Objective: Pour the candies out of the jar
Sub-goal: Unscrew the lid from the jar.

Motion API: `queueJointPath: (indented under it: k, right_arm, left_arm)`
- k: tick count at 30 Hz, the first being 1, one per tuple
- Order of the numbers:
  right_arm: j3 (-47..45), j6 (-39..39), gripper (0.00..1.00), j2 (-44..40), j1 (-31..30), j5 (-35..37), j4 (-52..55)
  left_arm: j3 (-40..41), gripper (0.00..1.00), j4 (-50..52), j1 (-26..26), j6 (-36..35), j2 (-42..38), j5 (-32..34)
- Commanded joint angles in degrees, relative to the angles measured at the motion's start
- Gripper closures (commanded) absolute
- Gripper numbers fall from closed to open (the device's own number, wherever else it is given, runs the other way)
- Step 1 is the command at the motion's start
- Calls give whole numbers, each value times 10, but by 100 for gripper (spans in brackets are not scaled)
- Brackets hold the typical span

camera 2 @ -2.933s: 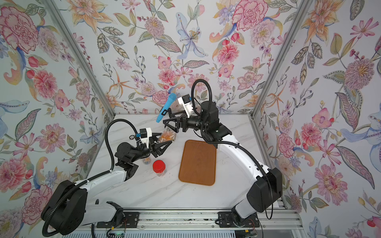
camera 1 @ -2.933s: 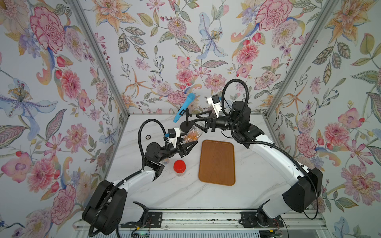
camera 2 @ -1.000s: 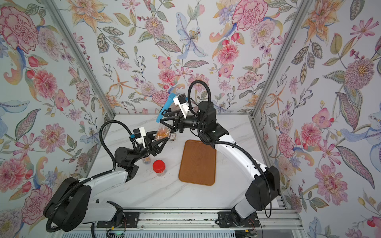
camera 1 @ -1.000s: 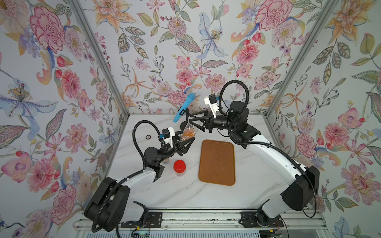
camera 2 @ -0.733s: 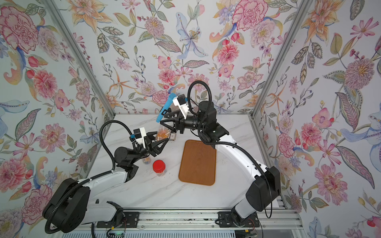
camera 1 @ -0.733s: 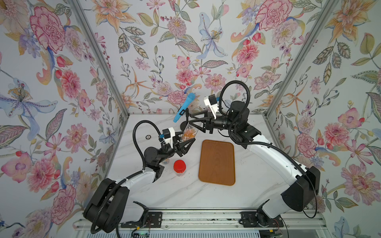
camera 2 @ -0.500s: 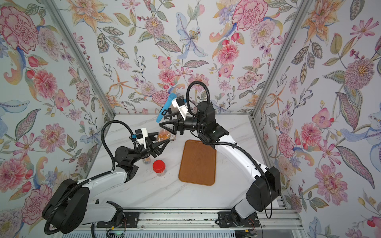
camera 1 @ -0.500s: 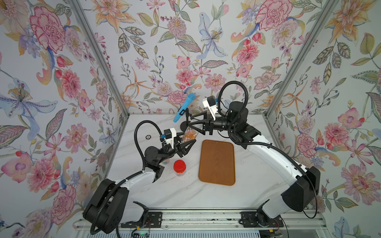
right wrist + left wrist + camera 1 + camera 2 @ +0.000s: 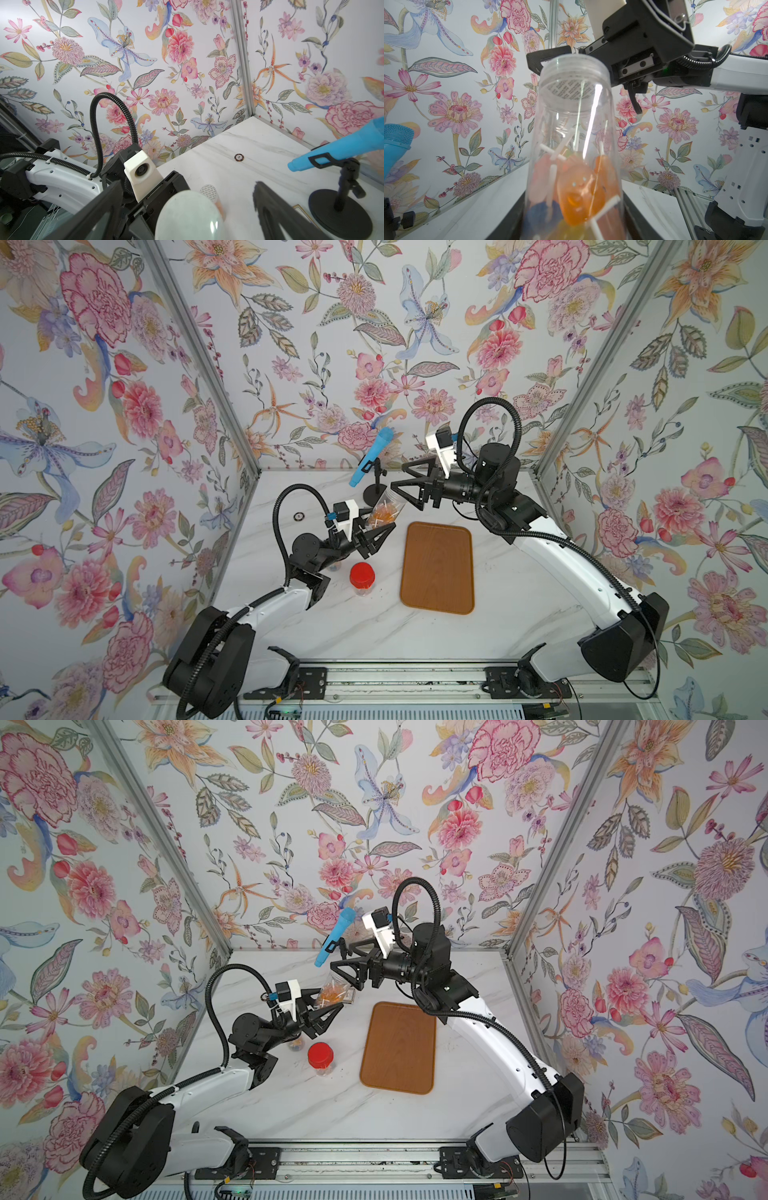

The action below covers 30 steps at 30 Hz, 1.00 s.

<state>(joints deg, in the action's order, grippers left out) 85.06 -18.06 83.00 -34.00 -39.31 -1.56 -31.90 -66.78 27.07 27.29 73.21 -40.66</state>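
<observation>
A clear plastic jar (image 9: 384,510) (image 9: 332,994) (image 9: 575,124) hangs tilted above the table's far middle. My left gripper (image 9: 380,523) (image 9: 330,999) (image 9: 573,228) is shut on its lower part. The candies (image 9: 579,199) (image 9: 380,516), orange, pink, blue and yellow lollipops on pale sticks, lie heaped at the gripped end. The threaded neck points up towards my right gripper (image 9: 398,476) (image 9: 341,956) (image 9: 187,184), which is wide open astride that end without touching it. In the right wrist view that end is a pale blurred oval (image 9: 187,214); I cannot tell whether the mouth is covered.
A brown tray (image 9: 436,568) lies right of the jar. A red-lidded jar (image 9: 361,578) stands by the left arm, a smaller jar (image 9: 334,568) half under it. A blue microphone (image 9: 372,456) on a black stand (image 9: 340,216) is close behind. A dark chip (image 9: 298,516) lies far left.
The right gripper's jaws have spread only slightly wider at the jar's upper end. The left gripper still holds the jar and has barely moved.
</observation>
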Motion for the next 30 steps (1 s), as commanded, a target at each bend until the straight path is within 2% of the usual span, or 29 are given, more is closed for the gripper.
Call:
queueJointPath:
  k: [1, 4, 10, 16, 22, 30]
  right_arm:
    - [11, -33, 0, -11, -5, 105, 44]
    - [19, -69, 0, -3, -20, 165, 68]
    - [25, -87, 2, 10, -76, 242, 81]
    - [34, -102, 5, 26, -90, 249, 63]
    - [34, -118, 15, 35, -92, 247, 47]
    - [41, -120, 22, 50, -96, 238, 40]
  left_arm:
    - [-5, 100, 17, 3, -45, -29, 34]
    - [0, 100, 50, 4, -73, -46, 68]
    - [8, 100, 107, 11, -128, -75, 139]
    - [13, 100, 128, 20, -152, -89, 165]
    - [15, 100, 130, 24, -158, -94, 170]
    - [14, 100, 134, 24, -162, -95, 171]
